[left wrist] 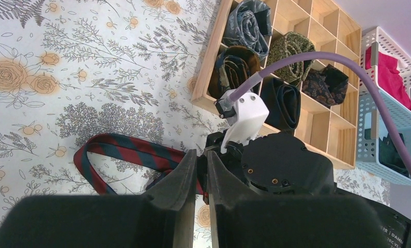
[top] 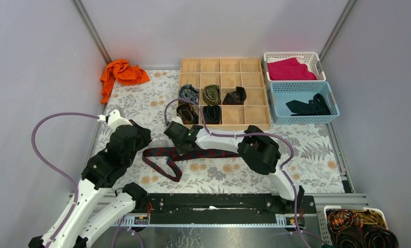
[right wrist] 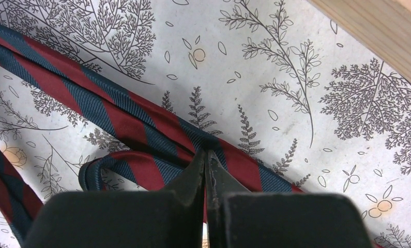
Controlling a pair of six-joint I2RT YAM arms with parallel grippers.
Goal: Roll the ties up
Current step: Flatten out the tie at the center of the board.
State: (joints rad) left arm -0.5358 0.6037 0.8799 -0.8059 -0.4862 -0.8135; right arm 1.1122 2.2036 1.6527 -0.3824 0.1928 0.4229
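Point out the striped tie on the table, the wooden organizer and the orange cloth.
striped tie [right wrist: 141,124]: right wrist view, on the flat strand just ahead of the jaws.
wooden organizer [top: 233,114]: top external view, on the floor of an empty front compartment.
orange cloth [top: 123,73]: top external view, on the middle of the crumpled heap.

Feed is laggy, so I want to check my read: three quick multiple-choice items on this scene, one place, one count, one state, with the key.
1. Where is the striped tie relative to the wooden organizer?
A. Rolled inside it
B. On the table, in front of it
C. Behind it

2. How many rolled ties sit in the organizer?
A. Two
B. Eight
C. Five

3. How is the right gripper?
A. Shut, tips at the striped tie
B. Wide open above it
C. Shut, far from it

Key: 1 B, it lies loose nearer the arms; 2 C, five compartments hold coils; 3 A, its fingers meet on the stripes.
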